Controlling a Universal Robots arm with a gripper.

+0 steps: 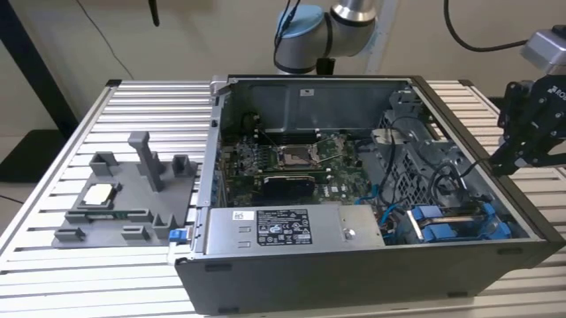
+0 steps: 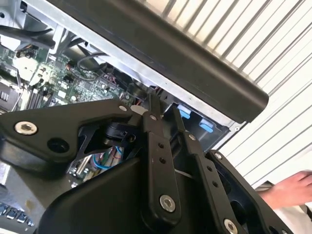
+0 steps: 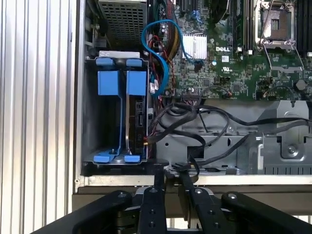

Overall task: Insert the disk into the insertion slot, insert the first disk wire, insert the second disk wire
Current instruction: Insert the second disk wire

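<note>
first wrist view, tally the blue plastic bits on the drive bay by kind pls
On the insertion slot:
wide blue panels: 2
small blue tabs by the vented cage: 2
small blue tabs at the opposite end: 2
total: 6

Bright blue rails [image 3: 122, 83] against the grey metal drive bay [image 3: 87, 112]. Green motherboard [image 1: 292, 159], a blue cable [image 3: 163, 36] looping beside black ones. Black gripper [image 3: 170, 185], dark grey computer case [image 1: 354, 278], silver ribbed table [image 1: 53, 265], grey tray [image 1: 124, 205].
</note>
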